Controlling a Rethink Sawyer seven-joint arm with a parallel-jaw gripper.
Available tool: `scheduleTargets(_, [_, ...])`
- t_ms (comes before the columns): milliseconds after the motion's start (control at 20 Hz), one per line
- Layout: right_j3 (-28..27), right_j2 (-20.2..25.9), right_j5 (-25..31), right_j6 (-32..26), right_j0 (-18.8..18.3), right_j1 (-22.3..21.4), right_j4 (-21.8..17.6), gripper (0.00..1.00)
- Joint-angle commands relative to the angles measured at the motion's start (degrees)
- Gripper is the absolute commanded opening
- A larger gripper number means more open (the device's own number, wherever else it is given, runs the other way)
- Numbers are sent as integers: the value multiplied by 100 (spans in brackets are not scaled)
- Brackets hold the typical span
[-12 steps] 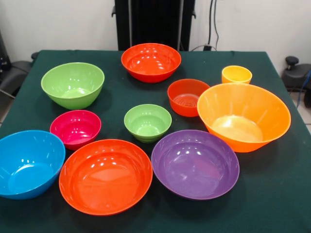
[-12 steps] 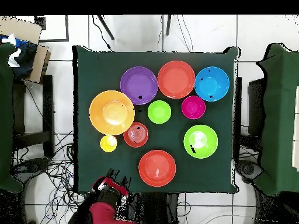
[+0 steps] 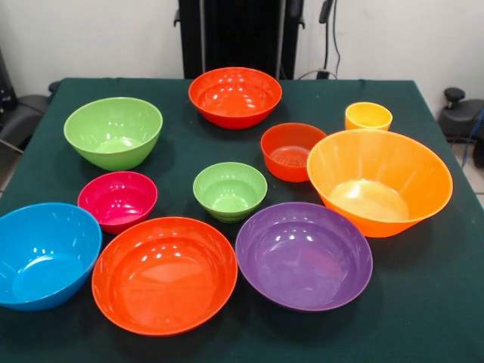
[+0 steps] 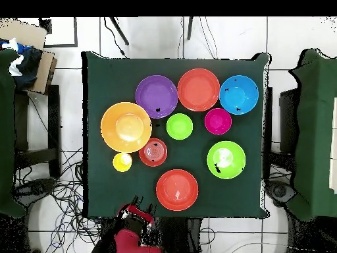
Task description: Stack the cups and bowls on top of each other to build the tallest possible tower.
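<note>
Front view. Risk first, as a judgement: nothing is stacked yet, every piece stands apart on the green surface, and the pieces crowd one another. The big orange bowl touches or nearly touches the small red-orange bowl and stands just beside the yellow cup; a descent on any of these could knock a neighbour. Glossy, flaring walls may slip from a pinch. A wide bowl set on a narrow one would likely tilt; a smaller bowl dropped inside a wider one would nest and add little height.

Count, this view:
- cup, yellow: one.
- red-orange bowls: three, namely the small one, a wide far bowl and a wide near bowl.
- lime green bowls: two, a large one at far left and a small one at centre.
- purple bowl: one.
- blue bowl: one.
- magenta bowl: one.
- big orange bowl: one.

Nine bowls, one cup. Only the arm's fingertips show here, at the top edge.

Overhead view. The same ten pieces are counted; all stand singly, none inside another. The claw hangs at the surface's edge on the robot's side, drawn back and well apart from every bowl, the wide red-orange bowl being its nearest. Its fingers stand wide apart.
</note>
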Motion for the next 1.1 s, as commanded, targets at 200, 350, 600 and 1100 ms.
scheduleTargets(200, [188, 216, -310, 391, -315, 447, -641, 100])
scheduleTargets(350, [99, 191, -393, 375, -455, 544, -808, 100])
scheduleTargets(600, [-64, 171, -501, 324, -701, 694, -1054, 100])
scheduleTargets(1100, [-330, 34, -457, 222, -750, 788, -1156, 100])
